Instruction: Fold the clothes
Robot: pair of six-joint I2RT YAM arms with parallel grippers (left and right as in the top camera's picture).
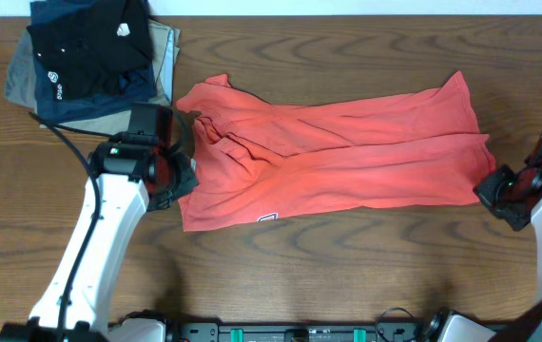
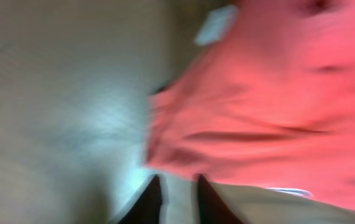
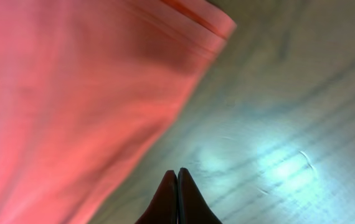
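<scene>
Coral-red T-shirt (image 1: 338,157) flat between raised left end effector (image 2: 179,182), parted, and right end effector (image 3: 177,175), closed.

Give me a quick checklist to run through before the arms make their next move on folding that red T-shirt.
1. Nothing in the left pincer: ok, a narrow gap between its fingers with nothing in it.
2. Nothing in the right pincer: ok, it is shut and sits over bare table beside the shirt's edge.
3. The coral-red T-shirt lies flat: not ok, it is creased and bunched toward its left end.
4. Shirt is apart from the stack of folded garments: ok, wood shows between them.
5. Whole shirt is on the table: ok.
6. Left wrist view is sharp enough to aim a grasp: not ok, it is blurred.
</scene>
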